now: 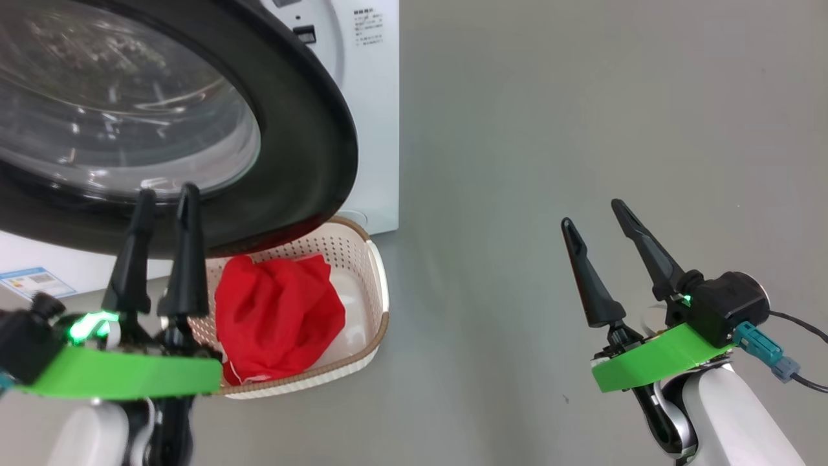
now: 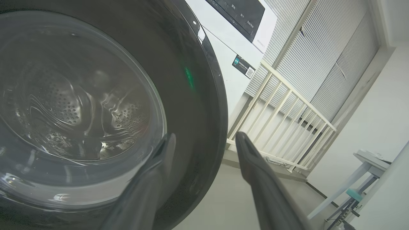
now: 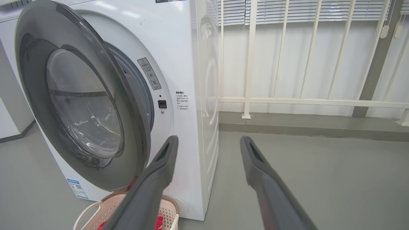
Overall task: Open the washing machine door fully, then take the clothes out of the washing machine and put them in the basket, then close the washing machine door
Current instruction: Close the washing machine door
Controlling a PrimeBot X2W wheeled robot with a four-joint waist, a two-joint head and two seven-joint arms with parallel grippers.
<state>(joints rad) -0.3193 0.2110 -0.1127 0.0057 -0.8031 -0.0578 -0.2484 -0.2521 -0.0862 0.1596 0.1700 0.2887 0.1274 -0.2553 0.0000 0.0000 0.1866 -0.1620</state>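
Note:
The washing machine door (image 1: 310, 129), a glossy black rim around a clear glass bowl, stands ajar at an angle to the white washing machine (image 3: 191, 64). Under the door sits the basket (image 1: 378, 285) with red clothes (image 1: 278, 317) bunched inside it. My left gripper (image 1: 165, 193) is open and empty, its fingers pointing up at the door's lower rim. In the left wrist view that gripper (image 2: 205, 135) is close in front of the black rim (image 2: 198, 95). To the right, over bare floor, my right gripper (image 1: 592, 213) is open and empty. The right wrist view shows the door (image 3: 96, 95) and the basket (image 3: 171, 209).
Grey floor (image 1: 550, 129) spreads to the right of the machine. A white railing (image 3: 287, 100) with blinds behind it runs along the wall beyond the washer. A pale table (image 2: 367, 159) stands far off. A blue label (image 1: 29, 281) marks the washer's lower front.

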